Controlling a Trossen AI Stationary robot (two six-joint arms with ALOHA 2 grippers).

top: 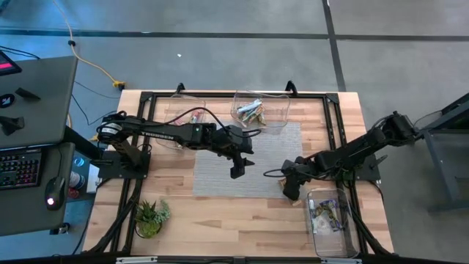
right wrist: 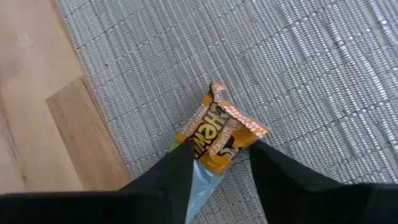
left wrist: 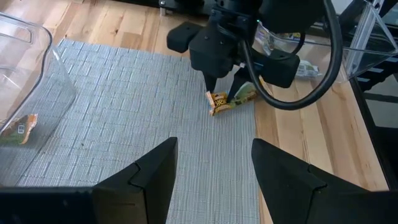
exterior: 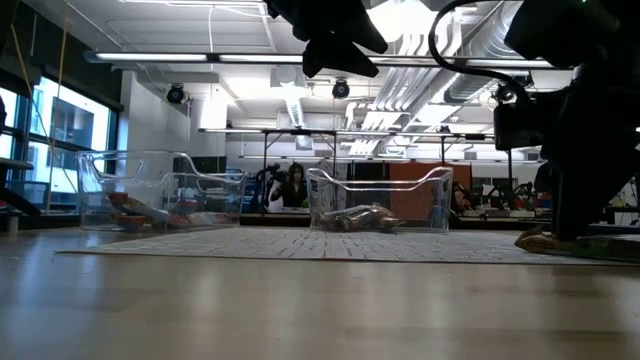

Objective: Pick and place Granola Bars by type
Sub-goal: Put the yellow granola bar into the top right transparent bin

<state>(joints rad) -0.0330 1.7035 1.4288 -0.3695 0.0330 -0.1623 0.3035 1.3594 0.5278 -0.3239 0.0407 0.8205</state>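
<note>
Orange-wrapped granola bar [right wrist: 219, 134] lay on the grey mat [right wrist: 323, 68], right end effector [right wrist: 219, 163] closing on it; lifting toward its bin seemed next. Left end effector [left wrist: 214, 163] hovered released.

A glossy, crinkled granola bar wrapper [right wrist: 219, 135] is lying on a grey woven mat [top: 220, 172], rough-textured, covering a smooth pale wood counter [top: 220, 220]. Clear plastic bins [top: 261, 108] are gleaming.

left claw [top: 236, 173]: fingers apart, raised | right claw [top: 289, 193]: closing, low
</note>
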